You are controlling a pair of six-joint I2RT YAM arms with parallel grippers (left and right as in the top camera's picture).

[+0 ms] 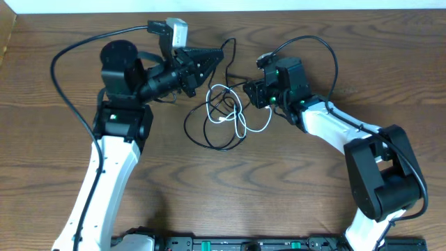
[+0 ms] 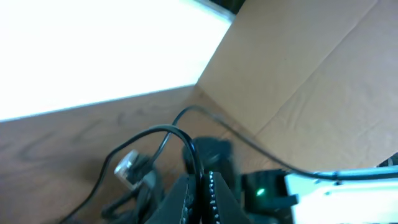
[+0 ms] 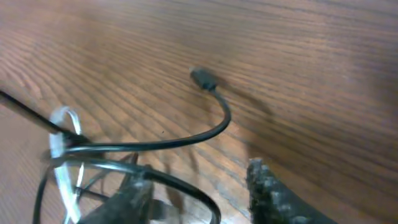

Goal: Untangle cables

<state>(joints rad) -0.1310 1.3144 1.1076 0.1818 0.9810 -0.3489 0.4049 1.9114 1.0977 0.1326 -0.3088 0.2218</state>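
The white cable [image 1: 239, 117] and the black cable [image 1: 200, 132] lie tangled in loops on the table between my two grippers. My left gripper [image 1: 211, 61] reaches in from the left. In the left wrist view its jaws [image 2: 203, 193] are shut on a strand of the black cable [image 2: 166, 132]. My right gripper [image 1: 249, 93] is at the right edge of the tangle. Its fingers [image 3: 199, 193] are open, and a black strand [image 3: 186, 185] runs between them. The black cable's plug end [image 3: 202, 78] lies on the wood ahead, and a white loop [image 3: 62, 124] is at the left.
A thick black arm wire [image 1: 70, 49] arcs over the left of the wooden table [image 1: 293, 181]. Another arm wire [image 1: 327, 52] loops above the right arm. A white surface lies behind the table's far edge.
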